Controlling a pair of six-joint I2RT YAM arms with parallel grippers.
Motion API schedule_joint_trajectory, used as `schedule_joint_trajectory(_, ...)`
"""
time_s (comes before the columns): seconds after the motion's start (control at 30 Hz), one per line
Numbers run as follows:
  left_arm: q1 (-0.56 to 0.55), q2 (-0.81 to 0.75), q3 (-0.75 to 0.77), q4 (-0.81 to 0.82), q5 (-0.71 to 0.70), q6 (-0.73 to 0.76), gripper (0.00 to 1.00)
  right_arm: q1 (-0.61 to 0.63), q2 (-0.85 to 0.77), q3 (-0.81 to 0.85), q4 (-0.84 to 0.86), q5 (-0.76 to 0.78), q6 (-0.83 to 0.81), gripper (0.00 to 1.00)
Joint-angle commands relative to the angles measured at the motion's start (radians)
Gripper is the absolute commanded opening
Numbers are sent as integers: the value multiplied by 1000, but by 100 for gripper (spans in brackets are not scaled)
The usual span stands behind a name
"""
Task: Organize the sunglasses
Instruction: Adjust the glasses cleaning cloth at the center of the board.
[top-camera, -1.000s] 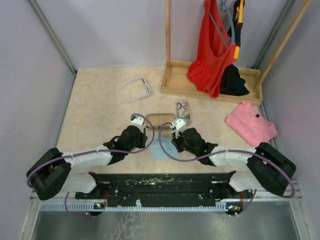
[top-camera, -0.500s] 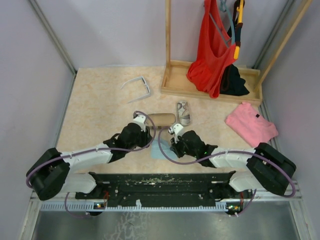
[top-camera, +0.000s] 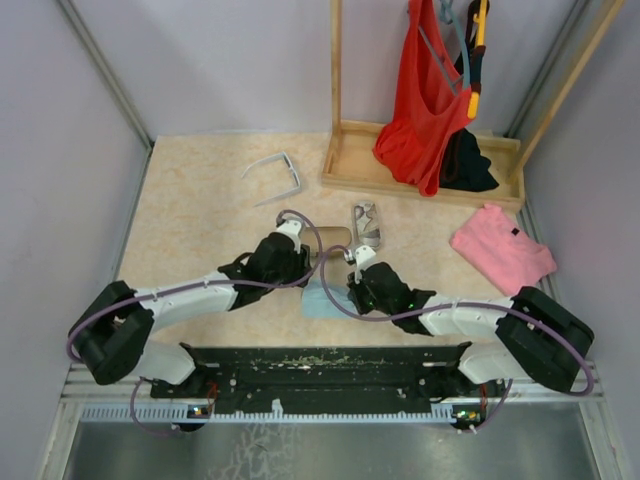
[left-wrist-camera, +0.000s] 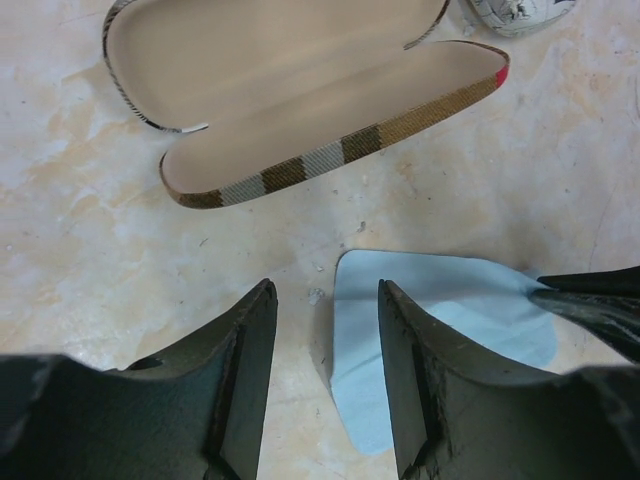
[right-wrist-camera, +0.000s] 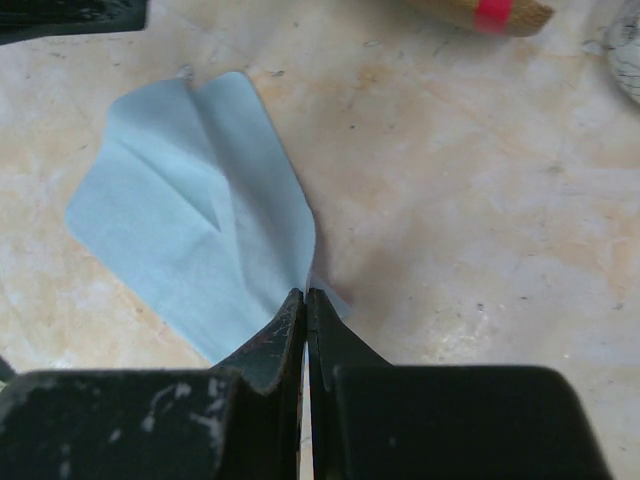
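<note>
The white-framed sunglasses (top-camera: 275, 172) lie unfolded at the far left of the table, away from both arms. My left gripper (left-wrist-camera: 325, 295) is open low over the table, with the left edge of a light blue cloth (left-wrist-camera: 440, 320) lying under its gap and nothing held. Just ahead of it lies the brown-striped case (left-wrist-camera: 300, 90), open and empty. My right gripper (right-wrist-camera: 305, 295) is shut on a corner of the cloth (right-wrist-camera: 200, 200), which is otherwise spread flat. In the top view both grippers, left (top-camera: 306, 262) and right (top-camera: 348, 290), meet at the cloth (top-camera: 322, 303).
A grey-patterned case (top-camera: 367, 225) sits right of the striped case (top-camera: 330, 238). A wooden rack base (top-camera: 350, 165) with a red garment (top-camera: 425, 100) stands at the back right. A pink folded cloth (top-camera: 500, 248) lies at the right.
My left jaws have widened, and the left arm has shifted right toward the striped case. My right gripper stayed shut on the cloth and drew slightly nearer.
</note>
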Motion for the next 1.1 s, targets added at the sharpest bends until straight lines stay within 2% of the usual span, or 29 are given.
schedule_joint_trajectory(0.0, 24, -37, -7, -11, -29, -27, 51, 4, -15, 85, -27, 126, 13, 0)
schedule_joint_trajectory(0.23, 50, -9, 12, -33, -21, -12, 54, -19, 175, 278, -181, 166, -49, 0)
schedule_joint_trajectory(0.37, 59, 16, 17, -31, -13, -5, 54, -20, 228, 319, -189, 166, -74, 0)
schedule_joint_trajectory(0.57, 64, 48, 31, -51, -20, -24, 53, -23, 222, 318, -218, 179, -69, 0)
schedule_joint_trajectory(0.73, 64, 88, 32, -13, 30, -18, 53, -26, 204, 300, -222, 133, -65, 0)
schedule_joint_trajectory(0.87, 64, 131, 69, -43, 67, -27, 48, -25, 199, 290, -202, 102, -60, 0)
schedule_joint_trajectory(1.07, 62, 79, -16, 18, 122, -52, 49, -27, 192, 282, -191, 89, -50, 0)
